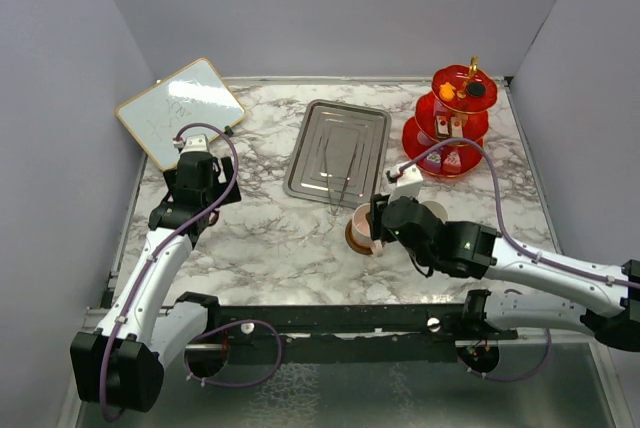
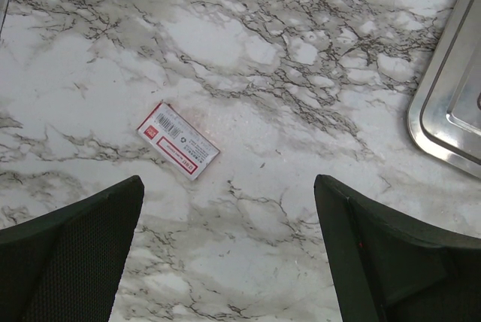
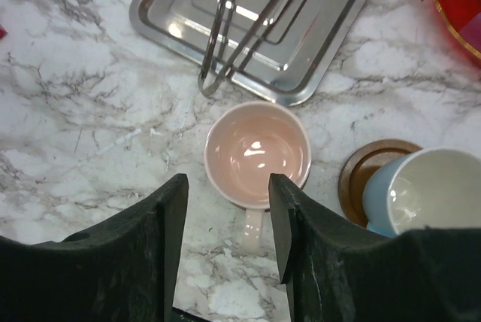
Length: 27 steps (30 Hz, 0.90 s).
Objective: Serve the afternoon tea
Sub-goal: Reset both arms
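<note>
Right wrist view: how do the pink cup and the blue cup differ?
The pink cup sits in line with the gap between the right fingers, its handle pointing at them. The blue cup stands off to their right, with no handle showing. A brown saucer shows at the blue cup's left edge; none shows by the pink cup here. Both are upright and empty.

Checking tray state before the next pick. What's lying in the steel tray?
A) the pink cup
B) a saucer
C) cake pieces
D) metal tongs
D: a pair of metal tongs lies in the steel tray, and nothing else shows in it; the pink cup stands outside the tray on a brown saucer.
</note>
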Each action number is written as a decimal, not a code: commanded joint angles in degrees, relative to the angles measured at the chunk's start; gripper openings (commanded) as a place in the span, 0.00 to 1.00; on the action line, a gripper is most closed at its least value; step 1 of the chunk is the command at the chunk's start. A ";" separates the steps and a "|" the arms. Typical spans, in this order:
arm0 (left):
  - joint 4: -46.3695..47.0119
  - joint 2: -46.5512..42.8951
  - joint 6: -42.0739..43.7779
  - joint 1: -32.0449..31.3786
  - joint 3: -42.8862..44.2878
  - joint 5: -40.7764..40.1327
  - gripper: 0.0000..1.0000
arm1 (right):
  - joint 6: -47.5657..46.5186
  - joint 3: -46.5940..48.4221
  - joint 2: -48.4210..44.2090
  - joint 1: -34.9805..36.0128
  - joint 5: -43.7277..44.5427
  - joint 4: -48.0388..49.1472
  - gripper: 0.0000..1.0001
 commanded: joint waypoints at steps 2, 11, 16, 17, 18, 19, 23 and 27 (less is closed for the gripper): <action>4.00 -0.77 -1.20 0.03 0.86 3.58 0.99 | -12.10 5.00 -2.84 -8.22 -2.22 3.13 0.49; -1.25 -1.61 -1.15 -0.11 11.34 1.11 0.99 | -15.49 10.63 -5.96 -42.27 -26.23 -1.40 0.51; -2.21 -1.97 0.03 -0.06 18.43 -1.18 0.99 | -15.00 18.72 -1.36 -50.85 -27.08 -2.90 0.57; -2.36 -1.85 0.37 -0.06 19.83 -1.84 0.99 | -14.97 20.61 -1.05 -50.91 -24.84 -2.55 0.57; -2.63 -1.61 0.93 -0.06 21.34 -2.38 0.99 | -16.00 22.85 -0.69 -50.92 -23.38 -1.94 0.58; -2.82 -1.31 1.78 -0.06 22.72 -2.89 0.99 | -17.95 24.92 -0.39 -50.92 -23.18 -1.15 0.60; -3.47 0.17 5.57 -0.06 28.29 -5.48 0.99 | -24.37 31.34 0.07 -50.92 -24.95 1.59 0.90; -3.25 1.06 6.77 -0.11 31.42 -6.46 0.99 | -29.39 28.81 -1.87 -50.92 -28.96 6.95 0.92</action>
